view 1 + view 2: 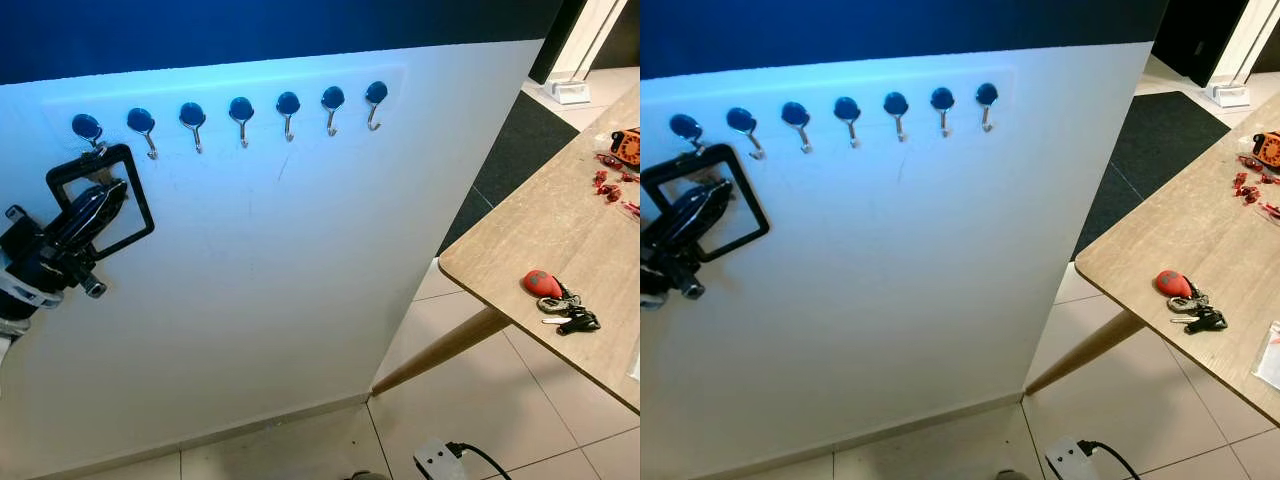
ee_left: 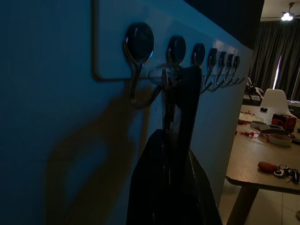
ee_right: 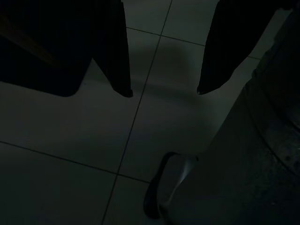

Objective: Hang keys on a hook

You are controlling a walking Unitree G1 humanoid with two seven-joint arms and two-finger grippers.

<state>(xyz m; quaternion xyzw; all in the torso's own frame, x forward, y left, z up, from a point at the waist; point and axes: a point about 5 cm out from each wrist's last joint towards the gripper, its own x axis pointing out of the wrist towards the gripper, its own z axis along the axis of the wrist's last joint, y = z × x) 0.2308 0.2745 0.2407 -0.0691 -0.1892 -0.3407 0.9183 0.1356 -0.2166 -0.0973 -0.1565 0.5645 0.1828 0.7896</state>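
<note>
A row of several blue-capped metal hooks [image 1: 240, 110] is fixed high on a white wall panel [image 1: 280, 260]. My left gripper [image 1: 95, 165] is raised against the panel at the leftmost hook [image 1: 87, 128]. In the left wrist view its fingers [image 2: 180, 108] are pressed together, with a thin key ring [image 2: 159, 74] at their tips just beside that hook [image 2: 138, 44]. A second bunch of keys with a red fob [image 1: 555, 295] lies on the wooden table [image 1: 560, 220] to my right. My right gripper [image 3: 164, 91] hangs open over the floor tiles, holding nothing.
The table's near corner and slanted leg [image 1: 440, 350] stand close to the panel's right end. Small red parts [image 1: 615, 180] lie farther along the table. A white power strip with a cable [image 1: 440, 460] sits on the tiles below. A dark mat [image 1: 520, 150] lies behind.
</note>
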